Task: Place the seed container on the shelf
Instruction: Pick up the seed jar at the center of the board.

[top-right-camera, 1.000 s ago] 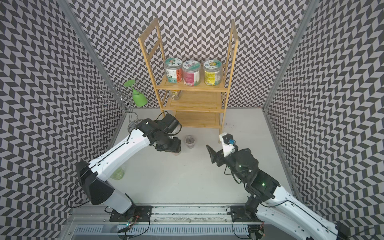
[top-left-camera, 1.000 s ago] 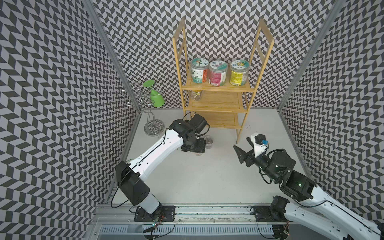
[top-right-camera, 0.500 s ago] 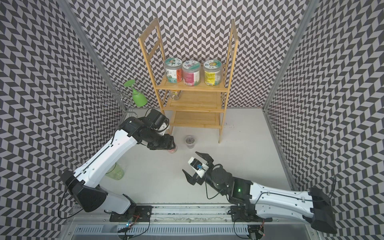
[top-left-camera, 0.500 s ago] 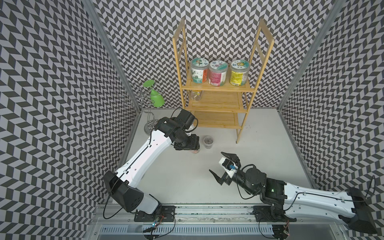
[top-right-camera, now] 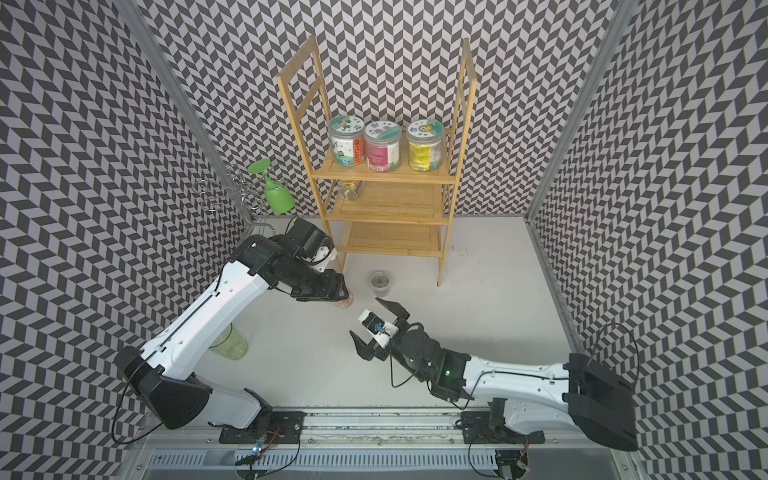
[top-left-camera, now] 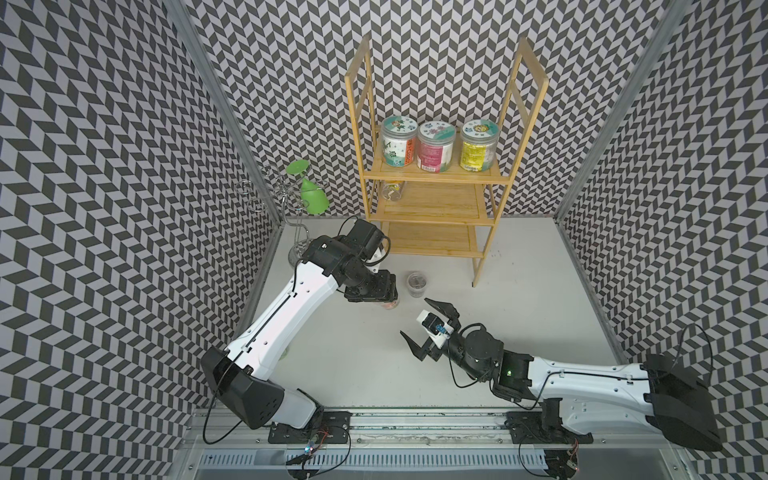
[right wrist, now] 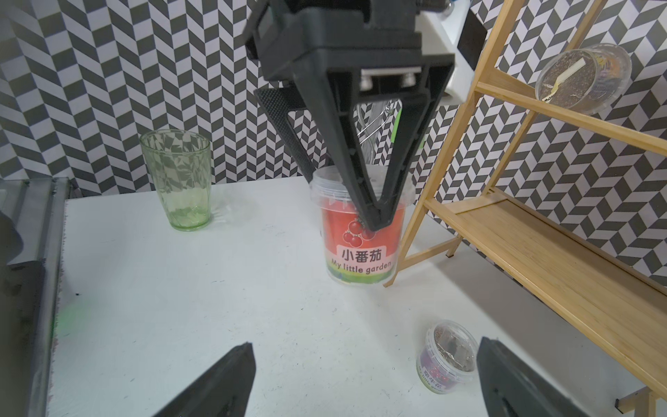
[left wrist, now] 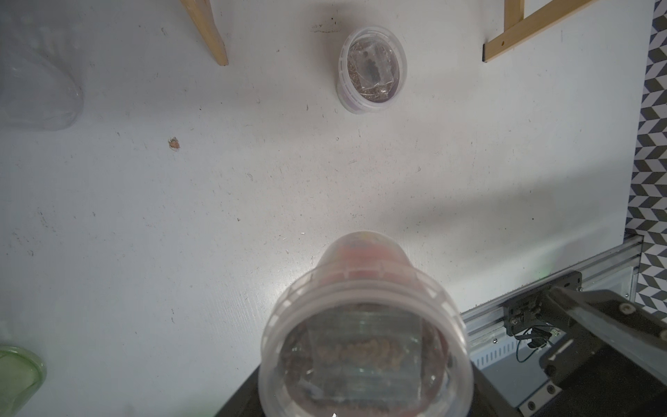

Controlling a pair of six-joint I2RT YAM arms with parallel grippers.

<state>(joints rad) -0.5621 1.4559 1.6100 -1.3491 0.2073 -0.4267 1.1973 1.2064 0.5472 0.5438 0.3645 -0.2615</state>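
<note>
Both repositioned, left end effector clamping seed container, right end effector lowered, spread

1. The seed container is a small clear plastic tub with a clear lid and a red label that shows tomatoes and the words "My little garden". It is upright, clamped near its rim by the left gripper, in front of the shelf. Its base is clear of the table.
2. The shelf is a tall light-yellow bamboo rack with three slatted tiers and ladder-like sides. It stands upright at the back of the table.
</note>
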